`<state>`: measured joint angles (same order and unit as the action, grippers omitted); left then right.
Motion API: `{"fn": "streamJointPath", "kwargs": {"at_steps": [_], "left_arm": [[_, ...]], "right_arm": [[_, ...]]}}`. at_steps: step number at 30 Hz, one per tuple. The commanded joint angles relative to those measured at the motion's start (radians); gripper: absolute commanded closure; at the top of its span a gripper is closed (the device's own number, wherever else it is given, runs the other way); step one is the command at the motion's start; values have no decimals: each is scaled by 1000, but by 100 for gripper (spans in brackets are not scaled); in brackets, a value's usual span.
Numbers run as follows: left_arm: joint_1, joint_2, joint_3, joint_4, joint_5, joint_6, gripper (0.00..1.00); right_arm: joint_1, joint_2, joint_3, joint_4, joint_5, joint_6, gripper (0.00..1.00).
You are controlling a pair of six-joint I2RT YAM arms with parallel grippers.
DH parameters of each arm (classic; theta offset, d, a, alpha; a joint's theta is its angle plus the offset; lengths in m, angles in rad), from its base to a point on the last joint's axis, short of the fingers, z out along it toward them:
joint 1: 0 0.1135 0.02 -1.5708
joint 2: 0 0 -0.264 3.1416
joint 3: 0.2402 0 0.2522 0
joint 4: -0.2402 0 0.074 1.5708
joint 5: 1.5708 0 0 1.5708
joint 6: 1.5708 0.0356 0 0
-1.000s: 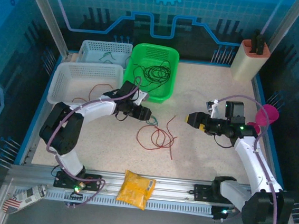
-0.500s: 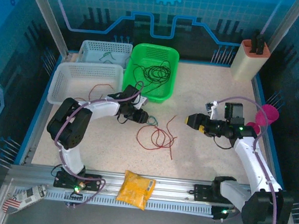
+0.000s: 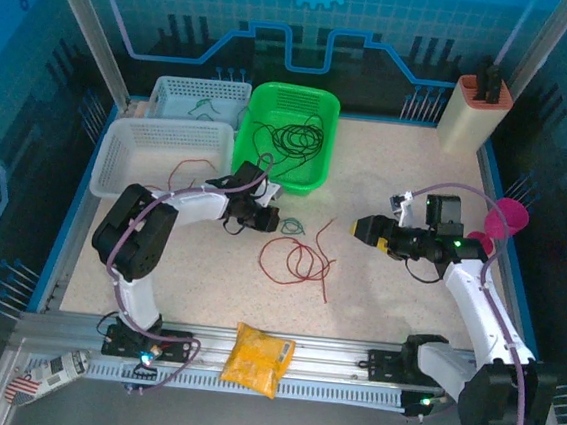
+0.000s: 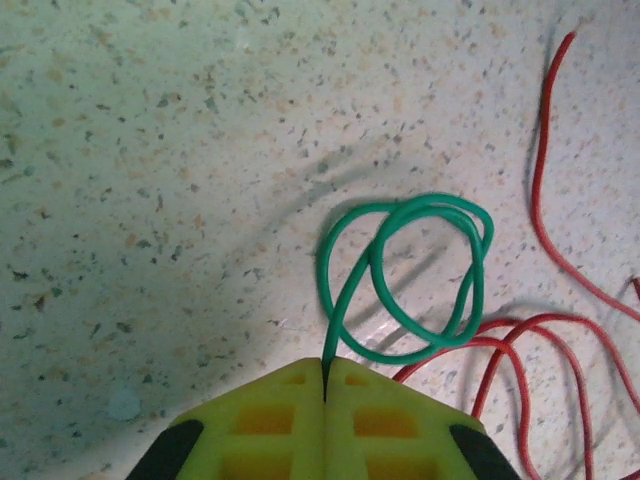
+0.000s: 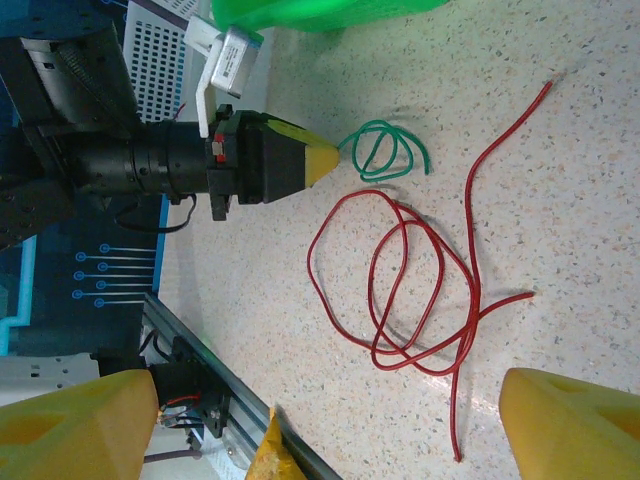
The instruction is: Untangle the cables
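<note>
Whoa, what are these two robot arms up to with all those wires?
They are sorting out a tangle of thin cables. The left gripper is shut on the end of a small coiled green cable on the table. A loose red cable lies in loops beside it. The right gripper hangs open nearby, facing both and holding nothing. More cables already lie in the green basket behind.

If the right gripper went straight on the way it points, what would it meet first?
Likely the red cable, lying just ahead of the right gripper; its height is unclear, so it might pass above.
</note>
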<state>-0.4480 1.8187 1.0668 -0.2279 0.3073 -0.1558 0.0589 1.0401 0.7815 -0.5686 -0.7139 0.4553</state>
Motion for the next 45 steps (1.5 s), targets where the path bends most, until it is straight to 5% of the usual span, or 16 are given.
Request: {"fn": "streamJointPath", "kwargs": {"at_steps": [1, 17, 23, 32, 45], "left_arm": [[3, -106, 15, -15, 45, 9, 100], [27, -434, 58, -15, 29, -20, 100], [183, -475, 147, 23, -40, -106, 100], [443, -167, 507, -148, -251, -191, 100], [534, 415, 1072, -290, -289, -207, 100]], "right_arm": [[12, -17, 30, -24, -1, -6, 10], [17, -49, 48, -26, -21, 3, 10], [45, -58, 60, -19, -6, 20, 10], [226, 25, 84, 9, 171, 71, 14], [516, 221, 165, -34, 622, 169, 17]]}}
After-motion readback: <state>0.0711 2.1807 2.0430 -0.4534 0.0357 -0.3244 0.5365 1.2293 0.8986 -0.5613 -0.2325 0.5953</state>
